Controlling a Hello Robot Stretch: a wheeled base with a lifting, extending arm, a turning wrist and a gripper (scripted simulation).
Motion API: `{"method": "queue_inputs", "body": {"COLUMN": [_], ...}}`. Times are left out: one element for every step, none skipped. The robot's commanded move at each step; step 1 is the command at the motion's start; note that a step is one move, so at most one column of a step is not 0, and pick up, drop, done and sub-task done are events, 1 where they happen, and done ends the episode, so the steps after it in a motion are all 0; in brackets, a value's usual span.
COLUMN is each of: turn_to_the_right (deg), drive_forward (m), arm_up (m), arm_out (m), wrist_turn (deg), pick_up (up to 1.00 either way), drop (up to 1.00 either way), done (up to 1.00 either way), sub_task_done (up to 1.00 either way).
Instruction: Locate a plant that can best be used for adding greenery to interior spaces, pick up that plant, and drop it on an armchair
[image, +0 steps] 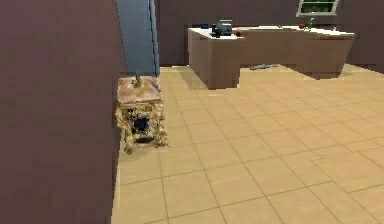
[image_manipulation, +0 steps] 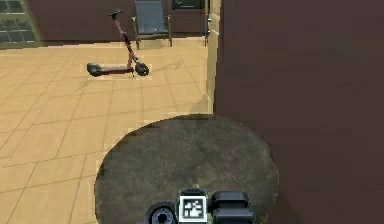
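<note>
The task looks to be at its first stage, the search. No pick-up can be confirmed, and both the grasp and the drop on an armchair are left to do. Where the plant stands I cannot tell. The nearest hint is a greenish framed patch (image: 318, 8) on the wall behind the counter (image: 215, 60), a window or a picture, too small to name. Small dark and red blobs lie on the counter. Nearer the camera than the counter, an ornate little cabinet (image: 140, 112) stands by the dark wall.

In the arm side view the gripper (image_manipulation: 160, 214) sits at the near edge of a round dark-brown surface (image_manipulation: 185, 160), either a rug or a tabletop. The picture's bottom edge cuts the gripper off, so I cannot tell whether its fingers are apart or together, or whether it holds anything. Beyond that surface a kick scooter (image_manipulation: 118, 55) is parked. Just behind the scooter stands a blue-grey chair (image_manipulation: 152, 18) with its top cut off. It may or may not be an armchair.
</note>
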Motion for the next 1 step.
{"method": "queue_inputs", "body": {"turn_to_the_right": [0.0], "drive_forward": [0.00], "arm_up": [0.00], "arm_out": [0.00], "wrist_turn": [45.0], "pick_up": [0.00], "drop": [0.00], "done": [0.00], "sub_task_done": [0.00]}}
